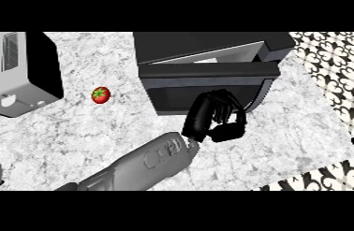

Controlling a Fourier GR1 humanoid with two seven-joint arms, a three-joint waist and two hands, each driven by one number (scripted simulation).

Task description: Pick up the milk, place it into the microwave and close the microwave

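Left hand with curled fingers, holding nothing visible, against the microwave door.

A black box-shaped microwave is sitting on the white speckled stone table, toward the far right of its top. Its dark flat door is hanging open toward the near side, in front of the body. A small round red tomato is lying on the table to the left of the door, apart from it. Farther left, at the edge of the view, a silver and black toaster is standing on the table. The left black robot hand is sitting just in front of the door's near edge, its grey forearm running back toward the lower left.
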